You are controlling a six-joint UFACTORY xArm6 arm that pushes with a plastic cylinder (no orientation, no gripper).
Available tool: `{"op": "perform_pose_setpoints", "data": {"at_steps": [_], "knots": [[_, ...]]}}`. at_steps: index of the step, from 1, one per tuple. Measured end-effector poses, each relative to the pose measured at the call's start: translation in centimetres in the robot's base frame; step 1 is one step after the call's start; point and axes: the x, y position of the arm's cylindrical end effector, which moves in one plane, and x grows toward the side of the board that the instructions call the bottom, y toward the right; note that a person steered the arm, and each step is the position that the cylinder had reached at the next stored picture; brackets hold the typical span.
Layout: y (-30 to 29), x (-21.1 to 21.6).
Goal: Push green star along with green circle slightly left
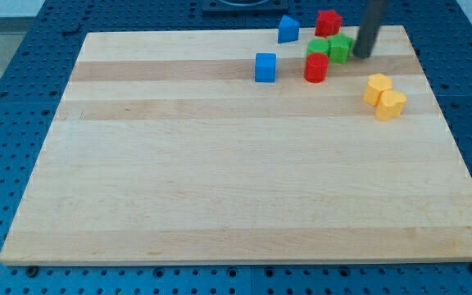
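Note:
Two green blocks sit side by side near the view's top right. The right one [341,47] looks like the green star and the left one [318,47] like the green circle, though their shapes are hard to make out. My tip [360,56] is just to the right of the right green block, touching or nearly touching it. The rod rises out of the top of the view.
A red cylinder [315,68] touches the green pair from below. A red block [328,22] sits above them. A blue block [288,29] and a blue cube [265,67] lie to the left. Two yellow blocks [377,88] [392,105] lie to the lower right. The wooden board [220,180] bears them all.

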Motion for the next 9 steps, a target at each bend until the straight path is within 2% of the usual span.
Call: {"op": "perform_pose_setpoints", "data": {"at_steps": [1, 2, 3, 5, 8, 9], "knots": [[-5.8, 0.2], [-5.9, 1.3], [-1.1, 1.2], [-0.4, -1.7], [-7.2, -4.3], [-11.4, -2.8]]}}
